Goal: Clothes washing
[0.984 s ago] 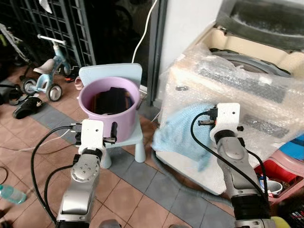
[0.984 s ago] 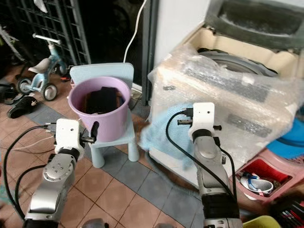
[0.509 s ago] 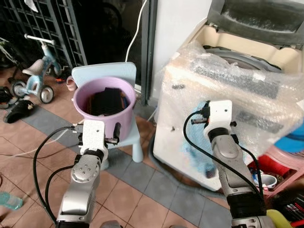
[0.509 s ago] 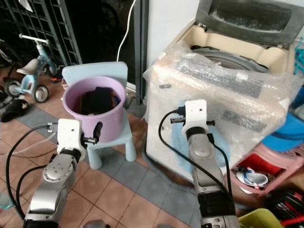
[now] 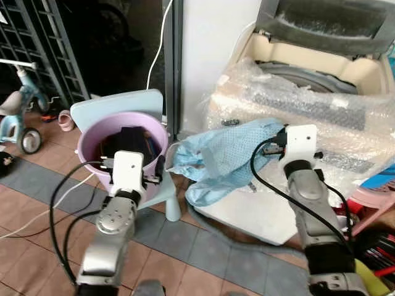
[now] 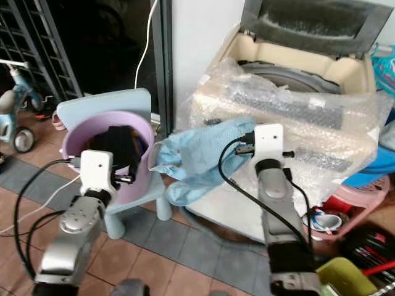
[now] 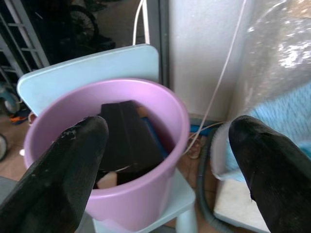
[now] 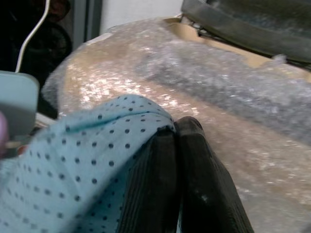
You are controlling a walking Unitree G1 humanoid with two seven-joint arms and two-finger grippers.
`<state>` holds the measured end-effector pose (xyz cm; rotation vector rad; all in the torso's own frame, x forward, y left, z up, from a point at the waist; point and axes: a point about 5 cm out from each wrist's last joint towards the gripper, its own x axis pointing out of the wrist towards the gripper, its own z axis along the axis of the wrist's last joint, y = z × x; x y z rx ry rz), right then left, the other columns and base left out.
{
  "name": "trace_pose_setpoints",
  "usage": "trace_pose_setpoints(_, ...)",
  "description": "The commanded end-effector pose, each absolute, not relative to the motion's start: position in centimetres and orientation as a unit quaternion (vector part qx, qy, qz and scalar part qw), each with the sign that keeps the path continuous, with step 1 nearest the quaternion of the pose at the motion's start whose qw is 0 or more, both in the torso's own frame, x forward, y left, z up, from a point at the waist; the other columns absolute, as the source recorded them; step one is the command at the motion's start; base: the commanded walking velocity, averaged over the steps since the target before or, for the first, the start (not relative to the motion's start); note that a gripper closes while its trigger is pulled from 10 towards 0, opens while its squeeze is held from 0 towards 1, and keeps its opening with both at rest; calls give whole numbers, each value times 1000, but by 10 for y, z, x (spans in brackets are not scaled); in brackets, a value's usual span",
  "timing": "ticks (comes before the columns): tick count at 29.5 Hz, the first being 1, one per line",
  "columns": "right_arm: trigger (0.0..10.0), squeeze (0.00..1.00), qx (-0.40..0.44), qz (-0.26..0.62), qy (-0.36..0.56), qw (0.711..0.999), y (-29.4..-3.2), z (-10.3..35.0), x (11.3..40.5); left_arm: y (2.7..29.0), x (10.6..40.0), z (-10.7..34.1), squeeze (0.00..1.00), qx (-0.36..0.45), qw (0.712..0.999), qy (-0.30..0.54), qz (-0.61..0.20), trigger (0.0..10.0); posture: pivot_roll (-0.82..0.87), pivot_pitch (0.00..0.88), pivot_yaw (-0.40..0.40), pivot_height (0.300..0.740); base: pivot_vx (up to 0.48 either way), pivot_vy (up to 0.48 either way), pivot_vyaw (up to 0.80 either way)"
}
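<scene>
Now | right end effector [image 8: 177, 145] clenched on blue dotted cloth [image 5: 216, 160] | left end effector [image 7: 165, 145] released, in front of purple bucket [image 7: 160, 170]

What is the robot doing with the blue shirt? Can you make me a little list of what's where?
Right gripper: jaws shut on the blue dotted cloth, holding it up in front of the washing machine
Left gripper: jaws open, empty, facing the purple bucket
Bucket: on a pale blue child's chair, dark clothes inside
Washing machine: lid up, body wrapped in bubble wrap
Cloth: not yet in the drum
</scene>
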<state>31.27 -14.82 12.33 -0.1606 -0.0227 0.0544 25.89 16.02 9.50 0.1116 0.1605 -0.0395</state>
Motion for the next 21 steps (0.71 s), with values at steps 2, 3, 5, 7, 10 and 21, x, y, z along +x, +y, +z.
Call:
trace_pose_setpoints(2, 10000, 0, -87, 5, -22, 996, -162, 129, 314, 149, 260, 99, 0, 46, 996, 72, -38, 10000, 36, 0, -18, 740, 0, 0, -800)
trace_pose_setpoints(3, 10000, 0, -87, 5, -22, 996, -162, 129, 314, 149, 260, 99, 0, 45, 996, 72, -38, 10000, 37, 0, -18, 740, 0, 0, -800)
trace_pose_setpoints(5, 10000, 0, -95, 8, -23, 995, -162, 129, 315, 149, 260, 101, 0, 34, 996, 67, -46, 10000, 39, 0, -17, 740, 0, 0, -800)
trace_pose_setpoints(7, 10000, 0, -96, 8, -23, 995, -163, 128, 316, 149, 260, 102, 0, 19, 996, 67, -49, 10000, 38, 0, -16, 740, 0, 0, -800)
trace_pose_setpoints(10, 10000, 0, -96, 16, -27, 995, -164, 130, 318, 150, 262, 102, 0, 15, 997, 70, -42, 10000, 39, 0, -16, 740, 0, 0, -800)
trace_pose_setpoints(21, 10000, 0, -161, 152, -85, 972, -139, 146, 321, 158, 261, 92, 0, 1, 995, 98, -19, 10000, 25, 0, -17, 740, 82, 0, -73)
